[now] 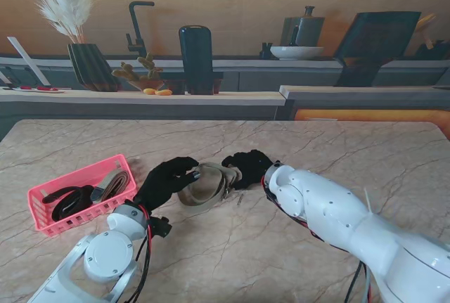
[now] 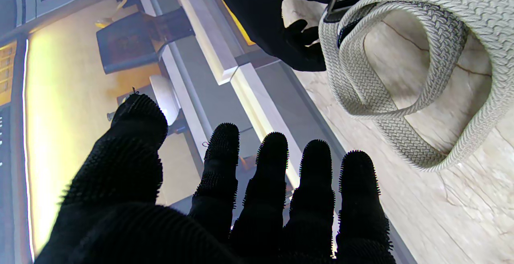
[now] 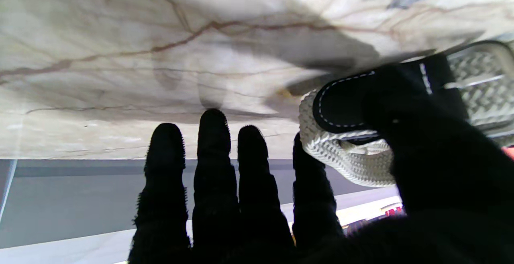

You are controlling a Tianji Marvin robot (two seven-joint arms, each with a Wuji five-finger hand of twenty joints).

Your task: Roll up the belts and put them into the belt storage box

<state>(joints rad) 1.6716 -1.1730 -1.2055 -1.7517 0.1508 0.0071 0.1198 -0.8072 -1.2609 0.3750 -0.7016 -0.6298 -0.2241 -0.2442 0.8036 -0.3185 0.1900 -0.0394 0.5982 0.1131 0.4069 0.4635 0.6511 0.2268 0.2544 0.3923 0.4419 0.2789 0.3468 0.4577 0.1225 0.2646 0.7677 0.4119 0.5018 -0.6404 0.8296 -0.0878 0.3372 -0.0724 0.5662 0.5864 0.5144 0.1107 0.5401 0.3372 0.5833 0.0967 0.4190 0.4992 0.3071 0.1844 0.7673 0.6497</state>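
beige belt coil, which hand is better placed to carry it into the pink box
Left, probably. The pink box sits on the robot's left, and the open left hand is between it and the beige belt coil. The right hand is closing on the coil's buckle end but is farther from the box.

Right hand (image 3: 305, 199) thumb over woven belt (image 3: 341, 151), marble table (image 3: 160, 35)

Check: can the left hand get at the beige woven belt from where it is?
Probably yes. The left hand is open right beside the beige woven belt, nothing between them. The right hand is already closing on the buckle end, so only the loose coil side is free.
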